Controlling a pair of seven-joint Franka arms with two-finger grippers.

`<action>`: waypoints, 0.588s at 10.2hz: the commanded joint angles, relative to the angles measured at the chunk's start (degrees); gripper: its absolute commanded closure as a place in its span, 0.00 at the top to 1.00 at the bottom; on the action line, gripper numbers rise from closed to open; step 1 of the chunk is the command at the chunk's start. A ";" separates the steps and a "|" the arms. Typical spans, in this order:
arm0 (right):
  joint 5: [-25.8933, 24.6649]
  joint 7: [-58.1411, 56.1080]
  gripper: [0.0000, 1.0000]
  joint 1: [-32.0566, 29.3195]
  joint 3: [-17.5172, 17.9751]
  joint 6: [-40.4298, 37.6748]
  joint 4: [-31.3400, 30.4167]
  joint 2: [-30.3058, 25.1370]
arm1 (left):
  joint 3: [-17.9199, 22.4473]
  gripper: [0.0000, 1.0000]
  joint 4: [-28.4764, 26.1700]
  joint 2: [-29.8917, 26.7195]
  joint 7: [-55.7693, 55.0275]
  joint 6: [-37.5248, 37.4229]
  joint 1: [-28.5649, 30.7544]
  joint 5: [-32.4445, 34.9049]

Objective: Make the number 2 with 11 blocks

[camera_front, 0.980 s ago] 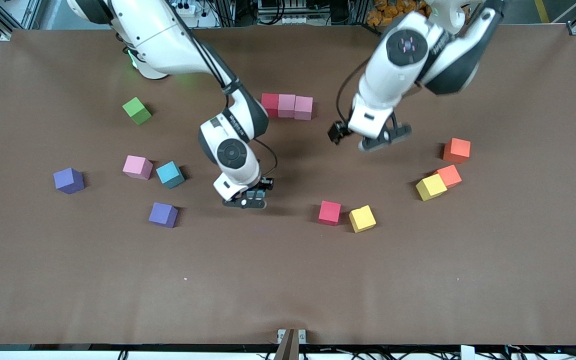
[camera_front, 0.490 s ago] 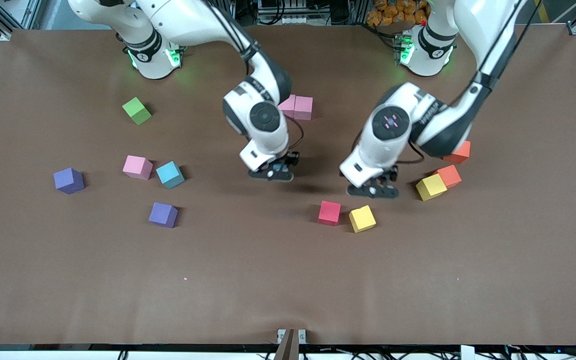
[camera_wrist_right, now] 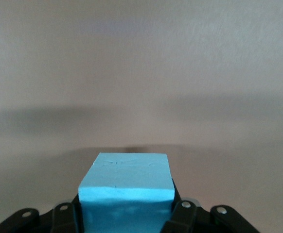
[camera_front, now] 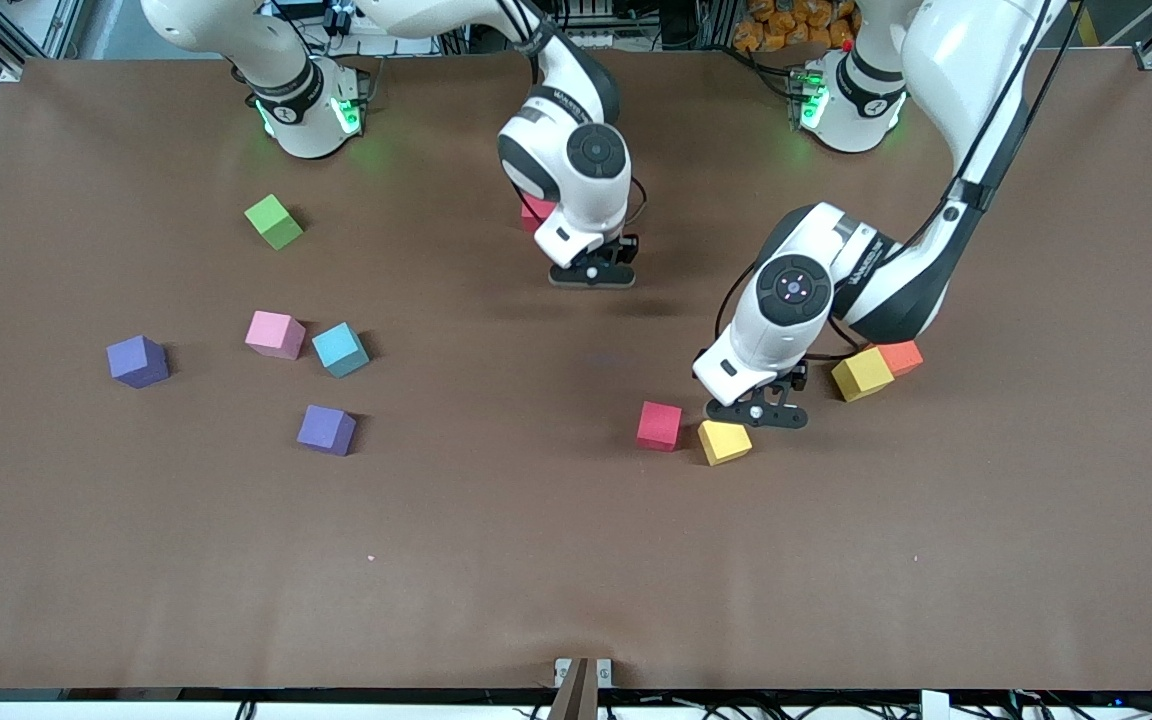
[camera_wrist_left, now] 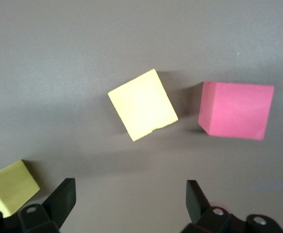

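Note:
My right gripper (camera_front: 593, 275) is shut on a teal-blue block (camera_wrist_right: 127, 187) and hangs over the table. Its wrist covers the number 2; only the edge of a red block (camera_front: 534, 212) shows past it. My left gripper (camera_front: 756, 412) is open, well above the table beside a yellow block (camera_front: 724, 442) and a red block (camera_front: 659, 425). In the left wrist view the fingers (camera_wrist_left: 63, 194) stand wide apart, with that yellow block (camera_wrist_left: 142, 104) and the red block (camera_wrist_left: 236, 116) ahead of them.
A yellow block (camera_front: 861, 373) touches an orange block (camera_front: 901, 355) by the left arm's wrist. Toward the right arm's end lie a pink block (camera_front: 274, 334), a teal-blue block (camera_front: 340, 349), two purple blocks (camera_front: 137, 360) (camera_front: 326, 429) and a light green cube (camera_front: 274, 221).
The right gripper has carried the teal-blue block from mid-table toward the robots' bases, over the red and pink row. The left gripper, still open, has come down beside the yellow and red blocks.

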 commanded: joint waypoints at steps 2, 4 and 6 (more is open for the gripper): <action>-0.27 1.59 0.27 1.26 -0.15 4.50 -4.81 -1.94 | 3.62 1.00 6.98 4.29 2.05 2.31 -3.59 -1.00; -0.10 1.68 0.27 1.79 -0.15 5.20 -4.89 -1.67 | 4.86 1.00 12.35 7.46 1.62 2.39 -7.10 -2.57; -0.01 4.05 0.27 2.93 -0.15 8.09 -4.89 -0.71 | 4.95 1.00 13.86 9.66 2.05 5.53 -8.87 -2.67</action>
